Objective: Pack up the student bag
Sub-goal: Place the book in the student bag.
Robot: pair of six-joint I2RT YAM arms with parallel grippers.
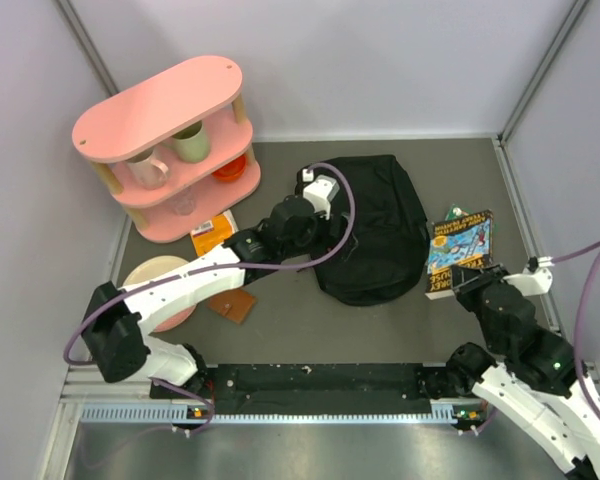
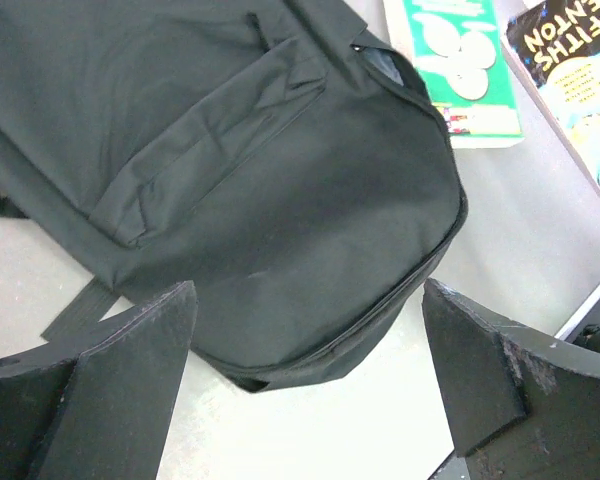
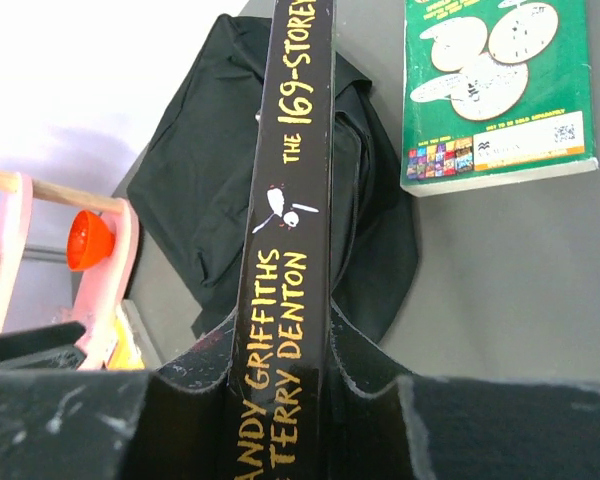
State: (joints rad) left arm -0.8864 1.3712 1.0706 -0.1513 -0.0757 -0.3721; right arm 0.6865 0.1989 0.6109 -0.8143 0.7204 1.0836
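Black and floppy, the student bag (image 1: 370, 225) lies flat in the middle of the table (image 1: 280, 330), and your left jaws hang spread wide over one rounded end of it, gripping nothing. Your right jaws are clamped narrowly on a black-spined book (image 3: 290, 180) to the bag's right, near a green book (image 3: 495, 90) lying flat.

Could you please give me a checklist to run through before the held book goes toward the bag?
1. Right end effector shut on the black-spined book: ok.
2. Left end effector open, over the student bag: ok.
3. Left end effector holding the bag open: not ok, it grips nothing.
4. Bag opened wide enough: not ok.
5. Green book clear of the held book: ok, flat on the table.
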